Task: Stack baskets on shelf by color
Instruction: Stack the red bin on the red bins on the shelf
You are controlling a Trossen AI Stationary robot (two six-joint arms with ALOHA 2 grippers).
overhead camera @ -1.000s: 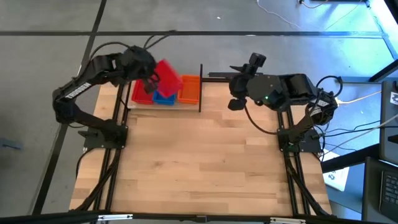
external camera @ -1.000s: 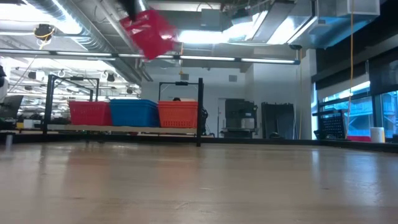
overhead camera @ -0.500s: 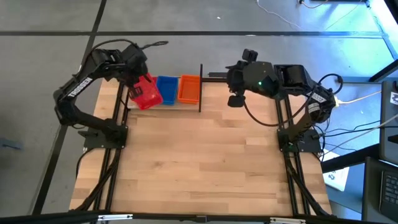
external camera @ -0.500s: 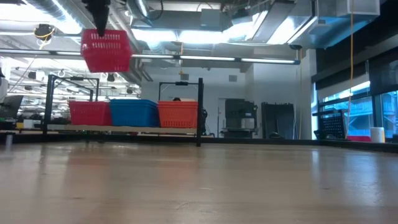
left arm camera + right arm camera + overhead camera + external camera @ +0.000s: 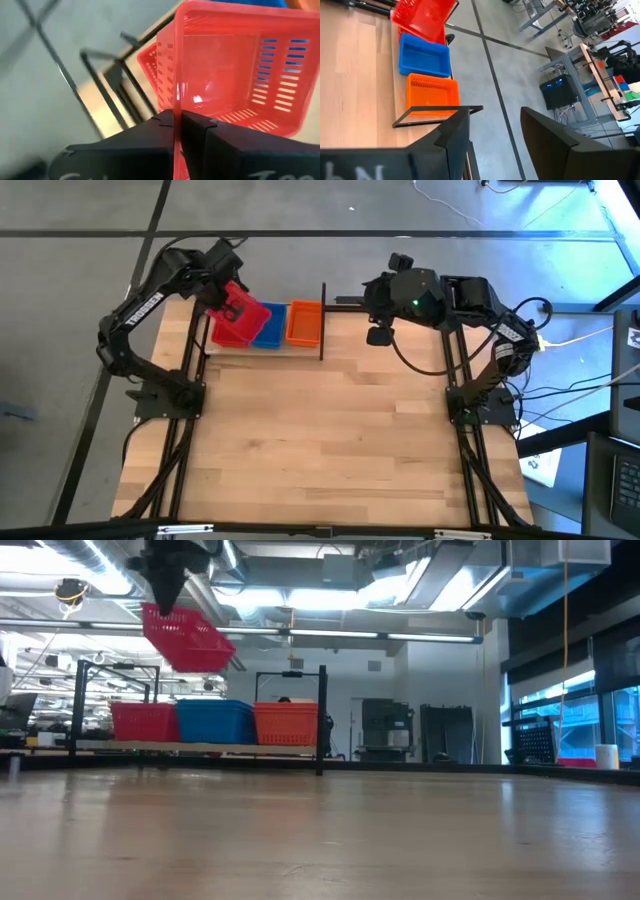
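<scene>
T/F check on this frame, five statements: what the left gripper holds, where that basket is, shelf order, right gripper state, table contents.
1. The left gripper is shut on a red basket. True.
2. That basket rests flat on the shelf. False: it hangs tilted in the air above the red stack.
3. On the shelf, the blue stack sits between the red stack and the orange stack. True.
4. The right gripper holds an orange basket. False: it is open and empty, off the shelf's orange end.
5. Loose baskets lie on the tabletop. False: none show there.
</scene>
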